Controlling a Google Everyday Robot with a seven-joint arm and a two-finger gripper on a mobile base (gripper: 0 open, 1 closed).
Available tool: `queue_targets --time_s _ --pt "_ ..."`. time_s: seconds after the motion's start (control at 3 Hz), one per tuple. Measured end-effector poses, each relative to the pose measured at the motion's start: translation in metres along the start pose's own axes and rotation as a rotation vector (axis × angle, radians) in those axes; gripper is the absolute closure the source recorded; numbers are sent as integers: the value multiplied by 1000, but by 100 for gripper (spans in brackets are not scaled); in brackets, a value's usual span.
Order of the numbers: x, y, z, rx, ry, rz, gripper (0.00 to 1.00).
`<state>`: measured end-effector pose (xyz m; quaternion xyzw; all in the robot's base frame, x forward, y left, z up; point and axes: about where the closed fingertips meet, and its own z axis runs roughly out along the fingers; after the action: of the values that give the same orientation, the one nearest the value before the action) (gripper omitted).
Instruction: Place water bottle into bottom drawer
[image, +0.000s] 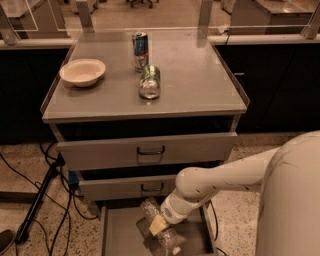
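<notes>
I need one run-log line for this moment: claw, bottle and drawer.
claw: down in the open bottom drawer, at the water bottle | water bottle: over the drawer floor | cabinet top: bowl, upright can, lying can

We note the gripper low over the open bottom drawer, with the water bottle directly against it.
</notes>
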<state>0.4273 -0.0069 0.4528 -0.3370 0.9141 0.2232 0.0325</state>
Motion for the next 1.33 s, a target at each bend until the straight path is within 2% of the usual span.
queue_targets --time_s 0.33,0.67,1.33 --pt "3 -16 49 -37 -14 48 100" --pt "5 -16 51 -40 -11 50 100" --pt "6 -28 88 -2 20 61 100"
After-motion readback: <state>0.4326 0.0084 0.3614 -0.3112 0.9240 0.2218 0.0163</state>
